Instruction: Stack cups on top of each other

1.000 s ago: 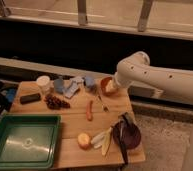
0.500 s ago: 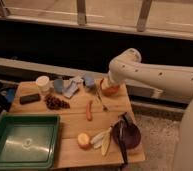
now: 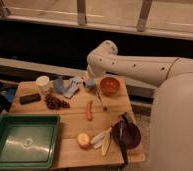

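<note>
In the camera view my arm point(image 3: 140, 67) reaches in from the right and bends down over the back edge of the desk point(image 3: 70, 120). My gripper point(image 3: 89, 80) hangs high there, just left of the bowl point(image 3: 110, 86) and right over a pale blue cup point(image 3: 92, 86). It is well above that cup, but I cannot tell whether the gripper is apart, together or clamped on anything. The white cup point(image 3: 42, 84) stands upright at the back left of the desk, and a blue cup point(image 3: 58, 85) stands just to its right; the two are close, and I cannot tell if they touch. Between the blue cup and my gripper lies a pale blue heap point(image 3: 72, 89) whose shape I cannot make out. No cup sits in another. In front of the white cup lie a dark block point(image 3: 21, 98) and a dark cluster point(image 3: 56, 103). A slim orange piece point(image 3: 89, 110) lies mid-desk. The green tray point(image 3: 24, 142) fills the front left corner. Near the front edge are a round yellow-orange fruit point(image 3: 83, 140), a banana point(image 3: 104, 140) and a dark purple item point(image 3: 128, 134).
</note>
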### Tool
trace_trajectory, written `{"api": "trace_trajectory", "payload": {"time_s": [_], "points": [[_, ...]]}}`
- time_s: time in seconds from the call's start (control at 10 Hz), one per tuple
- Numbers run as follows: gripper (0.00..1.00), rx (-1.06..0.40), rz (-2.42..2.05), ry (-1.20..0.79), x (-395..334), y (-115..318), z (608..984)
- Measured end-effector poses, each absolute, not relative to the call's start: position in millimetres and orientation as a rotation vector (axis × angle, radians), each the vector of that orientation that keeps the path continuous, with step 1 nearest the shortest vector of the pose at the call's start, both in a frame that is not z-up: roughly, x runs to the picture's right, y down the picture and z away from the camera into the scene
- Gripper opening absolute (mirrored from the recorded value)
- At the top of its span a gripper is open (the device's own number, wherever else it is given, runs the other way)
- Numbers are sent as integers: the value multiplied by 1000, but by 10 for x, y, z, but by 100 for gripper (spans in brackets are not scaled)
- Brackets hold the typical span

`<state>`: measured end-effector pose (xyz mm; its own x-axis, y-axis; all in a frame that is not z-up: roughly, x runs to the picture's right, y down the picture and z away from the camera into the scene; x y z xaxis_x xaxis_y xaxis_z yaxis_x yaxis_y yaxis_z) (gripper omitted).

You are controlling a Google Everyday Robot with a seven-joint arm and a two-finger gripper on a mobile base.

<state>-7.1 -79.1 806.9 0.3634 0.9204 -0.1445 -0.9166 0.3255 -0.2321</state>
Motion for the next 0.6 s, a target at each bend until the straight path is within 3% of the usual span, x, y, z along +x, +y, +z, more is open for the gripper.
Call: {"api": "trace_trajectory", "payload": {"time_s": [0.3,0.6], "points": [[69,-349,1149,-127,-751,-971,8042],[69,-359,1147,-142,-803,-997,8035]]}}
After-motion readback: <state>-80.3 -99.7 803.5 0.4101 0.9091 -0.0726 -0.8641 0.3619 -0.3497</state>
